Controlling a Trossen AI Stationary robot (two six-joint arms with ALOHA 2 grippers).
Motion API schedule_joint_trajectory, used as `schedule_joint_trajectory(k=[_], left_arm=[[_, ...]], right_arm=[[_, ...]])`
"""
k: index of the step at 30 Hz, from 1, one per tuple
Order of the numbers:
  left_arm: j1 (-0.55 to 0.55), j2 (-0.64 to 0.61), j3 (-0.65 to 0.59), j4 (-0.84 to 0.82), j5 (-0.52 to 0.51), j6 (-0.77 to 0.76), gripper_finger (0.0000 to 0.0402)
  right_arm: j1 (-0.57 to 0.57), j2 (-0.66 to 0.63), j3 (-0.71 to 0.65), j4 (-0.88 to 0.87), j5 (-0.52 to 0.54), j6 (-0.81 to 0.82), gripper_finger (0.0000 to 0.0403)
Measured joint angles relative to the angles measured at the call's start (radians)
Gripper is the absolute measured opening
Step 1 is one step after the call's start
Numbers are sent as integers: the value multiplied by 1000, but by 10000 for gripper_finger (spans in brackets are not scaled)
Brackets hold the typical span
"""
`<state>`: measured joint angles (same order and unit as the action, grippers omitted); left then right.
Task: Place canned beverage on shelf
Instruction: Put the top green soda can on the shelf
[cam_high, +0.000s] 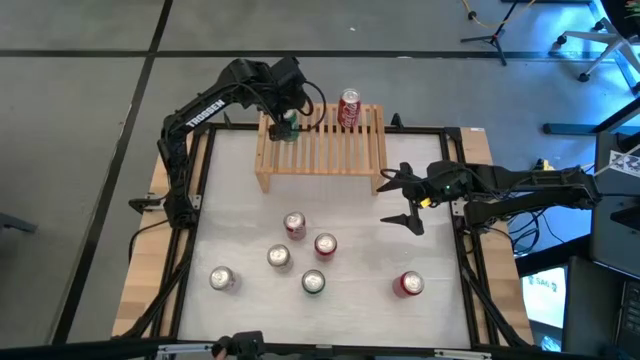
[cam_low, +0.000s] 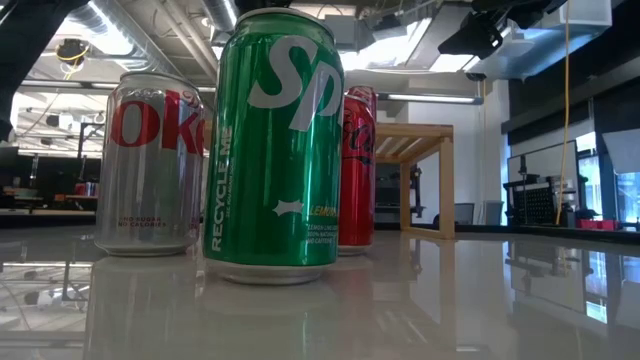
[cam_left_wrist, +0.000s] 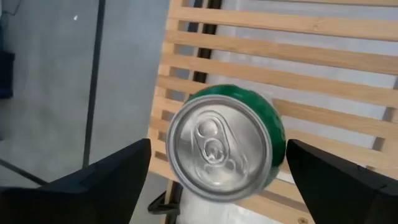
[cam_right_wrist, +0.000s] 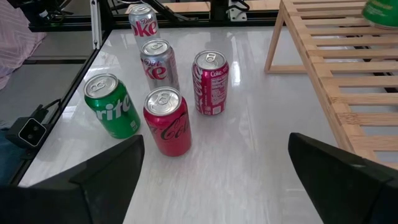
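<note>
Left gripper (cam_high: 288, 124) sits over the shelf's (cam_high: 330, 150) far left corner, fingers (cam_left_wrist: 106, 180) spread apart on either side of a green can (cam_left_wrist: 227, 146) standing upright on the slats (no contact visible). A red can (cam_high: 349, 108) stands farther along the shelf's back edge. Right gripper (cam_high: 402, 197) waits beside the shelf's right end, jaws wide, empty. Six cans remain on the white table (cam_high: 430, 250).

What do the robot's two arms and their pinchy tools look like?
Both arms are black and jointed, like thin metal limbs. The left arm has white letters reading TROSSEN along it, and black cables loop near its wrist. The right arm has a small yellow spot by its tool. Each tool ends in two dark, flat, pointed fingers.
</note>
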<state>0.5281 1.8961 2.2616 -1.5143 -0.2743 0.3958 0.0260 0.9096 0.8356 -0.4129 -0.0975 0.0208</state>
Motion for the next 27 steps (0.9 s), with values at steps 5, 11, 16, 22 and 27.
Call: schedule_joint_trajectory(k=[5, 11, 16, 22, 27], left_arm=[[0, 0, 0, 10, 1, 0, 365], [0, 0, 0, 15, 1, 0, 365], [1, 0, 0, 15, 1, 1, 365], [26, 0, 0, 16, 5, 7, 365], [55, 0, 0, 39, 3, 8, 365]], right_arm=[[0, 0, 0, 0, 0, 0, 392], [0, 0, 0, 0, 0, 0, 392], [0, 0, 0, 0, 0, 0, 392], [0, 0, 0, 0, 0, 0, 392], [0, 0, 0, 0, 0, 0, 392]])
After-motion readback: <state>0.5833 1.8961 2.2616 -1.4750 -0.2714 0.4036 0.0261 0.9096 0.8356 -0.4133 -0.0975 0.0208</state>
